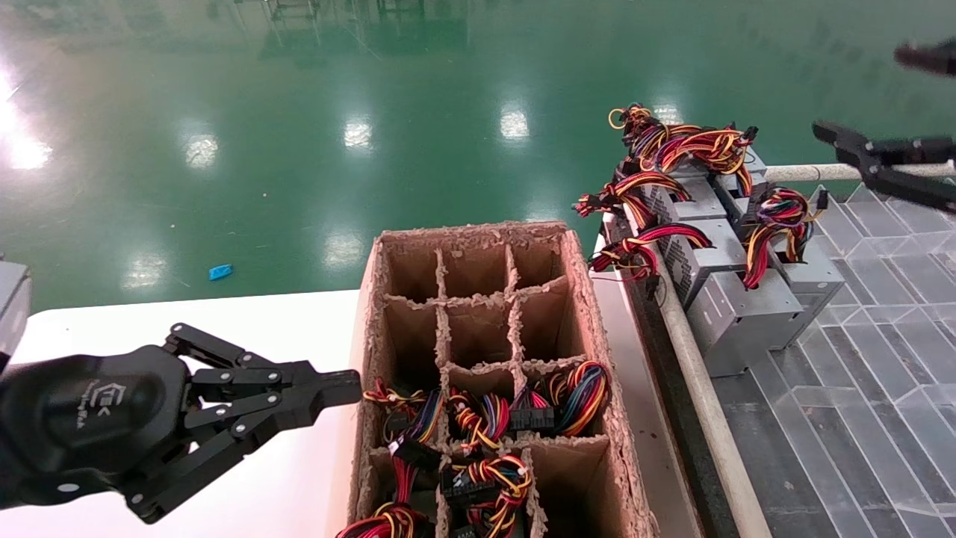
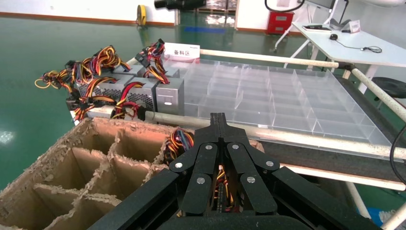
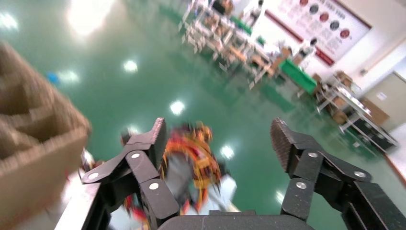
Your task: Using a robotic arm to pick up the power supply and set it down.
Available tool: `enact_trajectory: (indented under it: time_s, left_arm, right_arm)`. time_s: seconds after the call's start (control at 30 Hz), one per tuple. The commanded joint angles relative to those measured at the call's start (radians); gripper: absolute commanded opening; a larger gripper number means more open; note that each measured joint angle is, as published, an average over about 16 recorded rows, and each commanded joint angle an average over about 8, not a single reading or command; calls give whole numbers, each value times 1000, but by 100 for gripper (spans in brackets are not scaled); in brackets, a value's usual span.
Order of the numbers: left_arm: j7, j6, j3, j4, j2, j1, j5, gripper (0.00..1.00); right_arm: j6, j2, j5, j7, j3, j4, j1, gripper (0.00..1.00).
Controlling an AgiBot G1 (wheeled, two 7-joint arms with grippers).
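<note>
Grey sheet metal makes up each power supply [image 1: 736, 314], and several alike are sitting packed side by side just to the right of the cardboard box [image 1: 597, 314], beside the clear tray [image 1: 881, 314] beyond the pale rail. Judging by the steel casing, one should be heavy and rigid, with smooth walls that could slip, while its red, yellow and black wires [image 1: 773, 220] are flopping loosely on top and would make a poor hold; gripping across the bare flat sides of the nearest casing looks safest. The right hand [image 1: 870, 104] is hovering above and beyond the group, well right of the box, its fingers [image 3: 155, 136] spread wide around nothing. The left hand [image 1: 343, 388] is hanging over the white tabletop [image 1: 299, 329] at the box's left wall, fingers pressed together, empty.
</note>
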Motion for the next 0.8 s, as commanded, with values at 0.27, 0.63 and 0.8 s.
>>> enact_trajectory:
  time_s: [0.27,0.63,0.8]
  left_arm:
    - [0,0,0,0,0,0,0,0]
    - [0,0,0,0,0,0,0,86]
    - [0,0,0,0,0,0,0,100]
  right_arm:
    - [-104,-40,42,31,26,-8,2,100]
    - [-264,-106,37,94,41,-21,5,100]
    - [-337,-136,35,122,48,-27,6,100]
